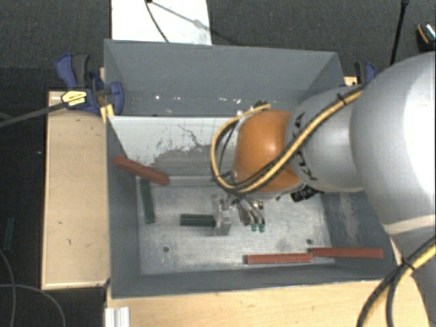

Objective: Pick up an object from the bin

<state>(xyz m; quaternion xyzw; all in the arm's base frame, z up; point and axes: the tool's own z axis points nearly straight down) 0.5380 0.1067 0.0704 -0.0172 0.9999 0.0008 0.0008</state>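
Dark green short block (196, 220) lies flat on the floor of the grey metal bin (127, 240), near the middle. Its right end is just beside the robot's gripper (238, 222), which hangs low over the floor there. I cannot tell if the pincer is wide or narrow, and I see nothing held in it. I think the grab is not done yet. Next it would need to sit right over the block, squeeze it, then lift. A long red-brown flat stick (278, 258) lies near the front wall.
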